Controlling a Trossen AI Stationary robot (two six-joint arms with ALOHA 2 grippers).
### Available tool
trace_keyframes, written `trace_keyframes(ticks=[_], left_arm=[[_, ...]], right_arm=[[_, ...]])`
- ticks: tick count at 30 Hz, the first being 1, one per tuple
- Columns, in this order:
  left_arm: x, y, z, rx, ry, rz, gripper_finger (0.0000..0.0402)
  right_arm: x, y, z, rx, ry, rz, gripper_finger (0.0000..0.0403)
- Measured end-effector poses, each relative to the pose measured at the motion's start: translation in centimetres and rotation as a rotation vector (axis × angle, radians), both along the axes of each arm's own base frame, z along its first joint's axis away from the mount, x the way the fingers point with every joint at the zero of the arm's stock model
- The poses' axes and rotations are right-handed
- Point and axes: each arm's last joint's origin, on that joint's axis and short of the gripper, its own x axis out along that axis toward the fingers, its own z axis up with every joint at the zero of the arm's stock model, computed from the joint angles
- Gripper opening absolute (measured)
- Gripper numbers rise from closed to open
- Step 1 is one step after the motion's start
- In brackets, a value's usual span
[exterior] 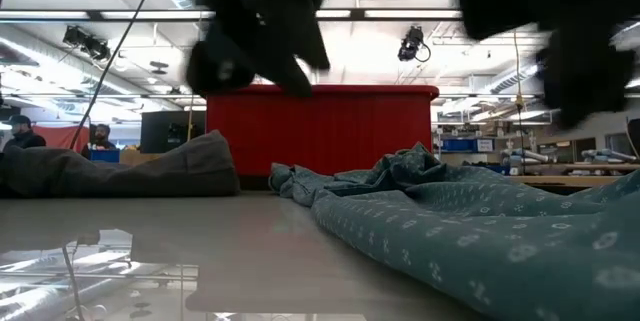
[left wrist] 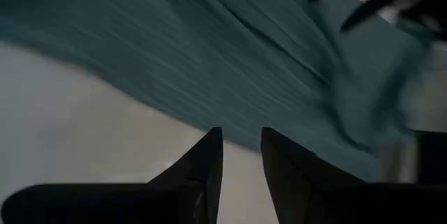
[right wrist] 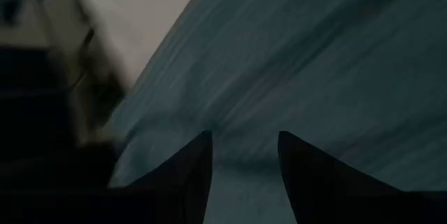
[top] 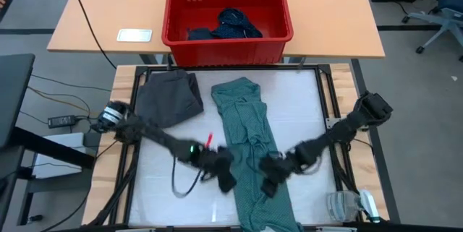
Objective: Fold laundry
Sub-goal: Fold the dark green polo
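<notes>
Right now both my grippers hang low over the near half of the white table [top: 304, 109], one at each long edge of the teal-green shirt [top: 249, 145]. My left gripper [top: 226, 180] is at the shirt's left edge; through its wrist camera I see my two dark fingers [left wrist: 202, 165] parted by a narrow gap, nothing between them, with bare table beneath and the teal cloth just ahead. My right gripper [top: 269, 183] is over the shirt's right edge; its fingers [right wrist: 192, 172] stand apart with only cloth showing in the gap, so those jaws are open and hold nothing.

The shirt lies as a long, rumpled strip down the middle of the table, its near end running off the front edge and its far end bunched in folds toward the back. From table height its dotted fabric [exterior: 480, 231] fills the right foreground.

Farther back on the left, a charcoal grey piece [top: 170, 96] sits folded near the table's far left corner. Beyond the table's far edge stands the red basket [top: 228, 16] on a wooden desk [top: 94, 15], with navy dotted laundry [top: 235, 24] heaped inside.
</notes>
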Motion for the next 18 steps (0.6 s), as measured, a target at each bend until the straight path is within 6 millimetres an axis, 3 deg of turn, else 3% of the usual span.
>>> trace_keyframes(ticks=[5, 11, 18], left_arm=[[1.1, 8.7, 0.9, 0.082, 0.011, -0.02, 0.0105], [0.8, 18.6, -0.5, 0.098, 0.072, 0.037, 0.0105], [-1.4, 27.0, -2.0, 0.118, 0.122, 0.086, 0.0105]], right_arm=[[1.2, -6.1, -0.7, -0.196, 0.072, -0.078, 0.0169], [2.3, -12.8, 0.2, -0.326, 0.007, -0.054, 0.0169], [1.7, -21.5, 1.2, -0.511, 0.001, -0.178, 0.0169]])
